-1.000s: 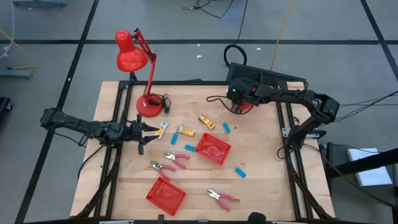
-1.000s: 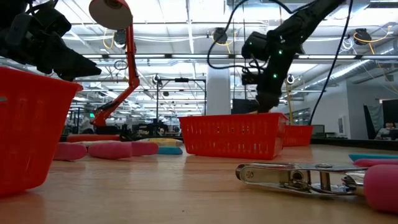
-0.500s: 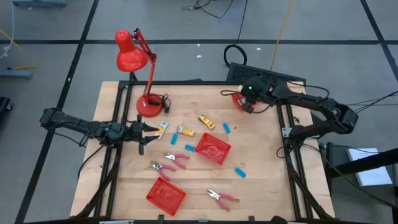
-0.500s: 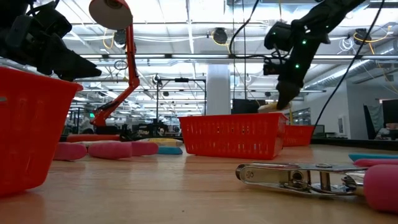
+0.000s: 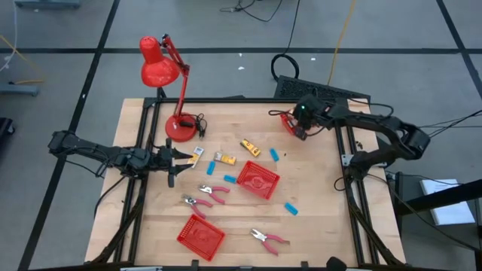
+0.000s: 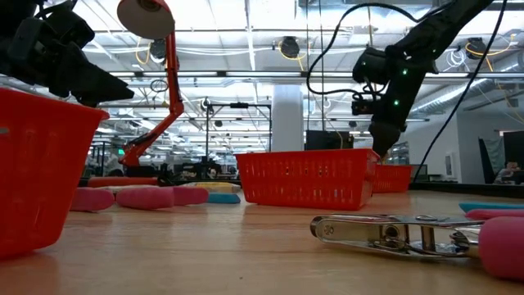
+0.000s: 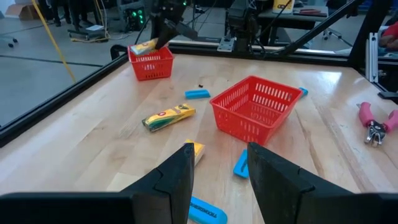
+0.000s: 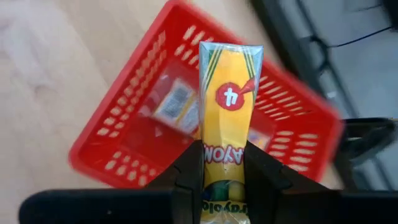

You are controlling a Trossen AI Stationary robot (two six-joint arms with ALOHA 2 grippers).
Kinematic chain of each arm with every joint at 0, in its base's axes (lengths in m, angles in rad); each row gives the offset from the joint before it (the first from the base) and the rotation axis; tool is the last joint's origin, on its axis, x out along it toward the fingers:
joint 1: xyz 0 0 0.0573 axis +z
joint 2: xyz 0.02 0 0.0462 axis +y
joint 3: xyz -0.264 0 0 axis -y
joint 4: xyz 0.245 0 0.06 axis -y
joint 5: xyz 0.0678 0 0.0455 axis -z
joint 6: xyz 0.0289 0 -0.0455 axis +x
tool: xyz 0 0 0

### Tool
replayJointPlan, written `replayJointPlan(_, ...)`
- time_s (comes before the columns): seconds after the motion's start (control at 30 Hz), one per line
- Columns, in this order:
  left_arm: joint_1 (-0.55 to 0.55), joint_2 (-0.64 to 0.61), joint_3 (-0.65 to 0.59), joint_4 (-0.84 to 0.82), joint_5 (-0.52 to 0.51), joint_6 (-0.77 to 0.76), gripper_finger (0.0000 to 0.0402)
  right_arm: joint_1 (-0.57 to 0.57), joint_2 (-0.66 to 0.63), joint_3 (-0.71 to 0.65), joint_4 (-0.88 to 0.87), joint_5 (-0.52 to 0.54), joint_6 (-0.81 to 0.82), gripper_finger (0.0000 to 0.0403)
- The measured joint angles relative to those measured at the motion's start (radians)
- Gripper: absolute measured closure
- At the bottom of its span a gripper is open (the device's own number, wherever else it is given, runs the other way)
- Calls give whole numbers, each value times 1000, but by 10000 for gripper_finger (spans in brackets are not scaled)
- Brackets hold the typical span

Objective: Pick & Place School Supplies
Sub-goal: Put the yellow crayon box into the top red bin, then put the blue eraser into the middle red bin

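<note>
- Right gripper [image 8: 225, 180] over far-right basket [image 8: 130, 118], clamped on yellow packet [image 8: 227, 112]; 1 packet already inside.
- Left gripper [image 7: 217, 168] parted, empty, raised at table's left edge.
- Loose packet [image 7: 168, 116], blue block [image 7: 197, 94] near middle basket [image 7: 255, 109].

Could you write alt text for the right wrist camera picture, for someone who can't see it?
The right gripper, seen from its own wrist camera, holds a yellow crayon packet between its dark fingers, above a red mesh basket on the wooden table. At least one similar packet already lies inside the basket.
</note>
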Motion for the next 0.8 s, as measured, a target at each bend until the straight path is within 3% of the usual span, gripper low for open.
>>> replayJointPlan(0.4,0,0,0,0,0,0,250,-8,43,0,0,-25,22,331)
replayJointPlan(0.63,0,0,0,0,0,0,250,-9,43,0,7,-24,38,213)
replayJointPlan(0.8,0,0,0,-1,0,0,250,-14,43,0,26,-22,41,182)
